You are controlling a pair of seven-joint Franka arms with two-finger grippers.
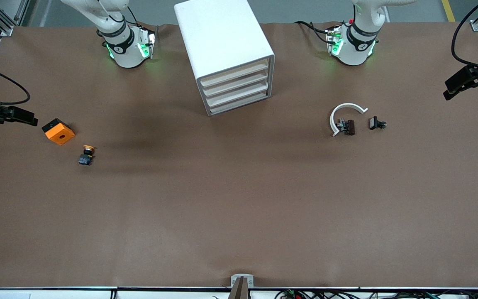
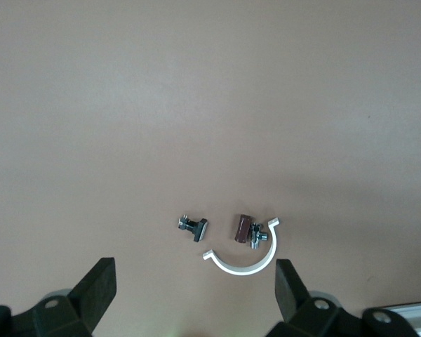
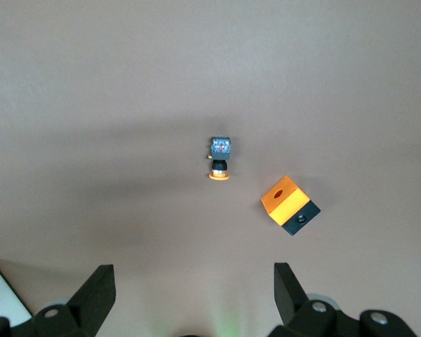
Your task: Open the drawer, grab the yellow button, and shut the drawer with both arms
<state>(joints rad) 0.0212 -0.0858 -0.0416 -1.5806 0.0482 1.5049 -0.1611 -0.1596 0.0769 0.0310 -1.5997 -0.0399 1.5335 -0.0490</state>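
The white cabinet [image 1: 222, 37] stands between the two arm bases. Its highest drawer [image 1: 235, 74] is shut, like the two below it. The button [image 1: 86, 154], with a black body and an orange cap, lies on the table toward the right arm's end; it also shows in the right wrist view [image 3: 219, 158]. My right gripper [image 3: 194, 277] is open and empty, high over the table by the button. My left gripper [image 2: 195, 274] is open and empty, high over the black clip parts. Both grippers show in the front view.
An orange square block [image 1: 58, 131] lies beside the button, farther from the front camera; it also shows in the right wrist view [image 3: 289, 204]. Two black clip parts [image 1: 377, 123] and a white curved band [image 1: 345, 109] lie toward the left arm's end. My black grippers [image 1: 469, 79] reach in at both table ends.
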